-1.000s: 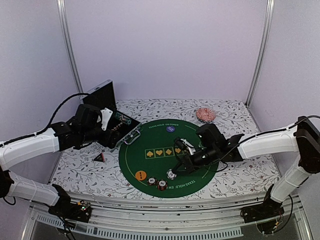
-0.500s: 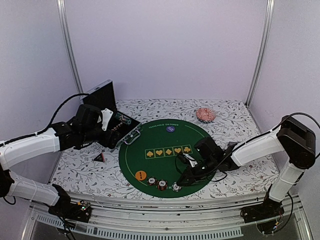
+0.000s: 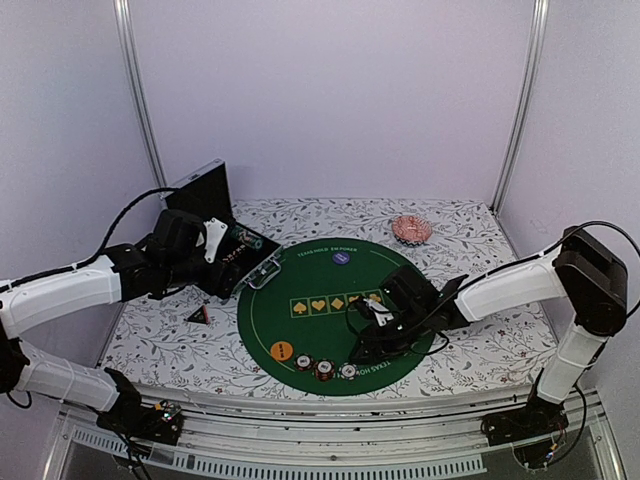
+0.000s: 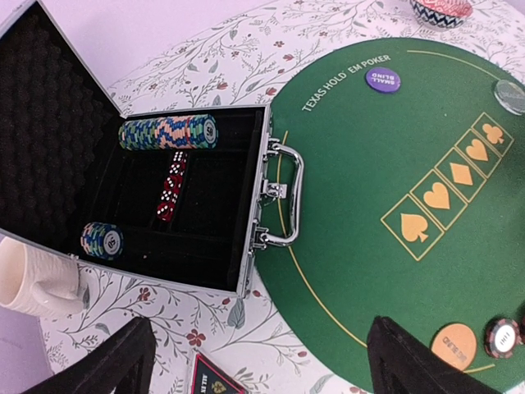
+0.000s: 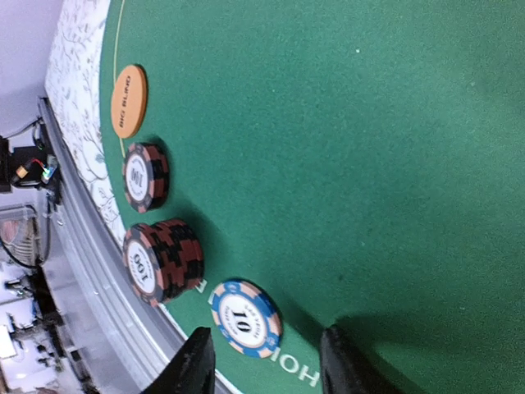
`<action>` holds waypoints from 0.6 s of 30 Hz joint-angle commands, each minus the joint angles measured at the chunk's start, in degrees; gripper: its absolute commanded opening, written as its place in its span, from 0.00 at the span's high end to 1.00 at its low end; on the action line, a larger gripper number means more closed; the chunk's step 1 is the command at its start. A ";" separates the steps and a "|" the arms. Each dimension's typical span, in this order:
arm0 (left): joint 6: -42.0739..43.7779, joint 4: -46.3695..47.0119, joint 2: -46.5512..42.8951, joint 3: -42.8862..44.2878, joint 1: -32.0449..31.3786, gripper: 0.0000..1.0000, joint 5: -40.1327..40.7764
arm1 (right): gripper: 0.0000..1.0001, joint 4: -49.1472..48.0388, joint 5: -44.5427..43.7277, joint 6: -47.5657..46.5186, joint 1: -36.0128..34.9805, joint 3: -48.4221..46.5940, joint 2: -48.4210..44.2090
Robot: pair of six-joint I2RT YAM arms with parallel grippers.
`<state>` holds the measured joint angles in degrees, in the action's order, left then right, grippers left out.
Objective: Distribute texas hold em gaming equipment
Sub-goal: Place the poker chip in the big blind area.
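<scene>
chips sit in a short row along the near edge of the green mat (image 5: pixel 328 148): orange disc (image 5: pixel 129 100), single red-and-black chip (image 5: pixel 145 176), small stack (image 5: pixel 160 261) of the same kind, then blue-and-white chip (image 5: pixel 244 317) lying flat on the felt. right gripper (image 5: pixel 267 335) hangs low right at that blue chip, fingers parted a bit wider than it, gripping nothing. left gripper (image 4: pixel 261 328) hovers over the open case (image 4: pixel 256 205) at the mat's left edge, spread wide and empty. inside the case lie a long roll of chips (image 4: pixel 168 132), red dice (image 4: pixel 171 187) and a short chip pile (image 4: pixel 102 240). purple disc (image 4: pixel 383 79) rests on the mat's far side, pale disc (image 4: pixel 510 95) by the club square. dark triangular marker (image 4: pixel 212 382) lies on the floral cloth near the case, white mug (image 4: pixel 33 279) beside the case.
</scene>
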<state>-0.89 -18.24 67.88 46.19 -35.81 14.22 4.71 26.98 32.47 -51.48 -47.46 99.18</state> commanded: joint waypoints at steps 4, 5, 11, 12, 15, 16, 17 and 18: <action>-0.03 0.33 1.35 -0.39 0.87 0.08 0.47 | 0.40 16.88 -14.42 -3.30 -0.06 -7.56 -7.44; -0.16 0.31 1.50 -0.18 1.08 0.08 0.35 | 0.38 18.12 -15.89 -3.58 -0.09 -8.18 -8.35; -1.89 -0.18 4.71 4.44 5.08 0.08 -4.79 | 0.26 21.03 -20.96 -5.55 -0.08 -8.93 -14.69; -2.12 -0.40 5.96 6.06 5.87 0.09 -6.99 | 0.25 21.04 -21.49 -5.94 -0.10 -8.76 -15.46; -2.94 -2.24 12.69 13.46 8.11 0.09 -12.89 | 0.20 20.85 -22.78 -7.32 -0.08 -7.65 -17.32; -3.56 -3.25 15.49 16.82 8.95 0.10 -14.38 | 0.19 20.69 -22.82 -7.68 -0.08 -7.25 -17.62; -4.12 -4.29 18.82 21.11 9.65 0.11 -15.29 | 0.18 20.56 -22.89 -8.11 -0.07 -7.07 -17.99; -4.28 -5.13 22.02 24.14 10.23 0.12 -15.58 | 0.17 20.53 -22.90 -8.44 -0.05 -6.91 -18.33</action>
<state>-3.14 -20.97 81.28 60.01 -28.42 5.28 23.83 6.92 26.68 -51.48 -55.46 82.91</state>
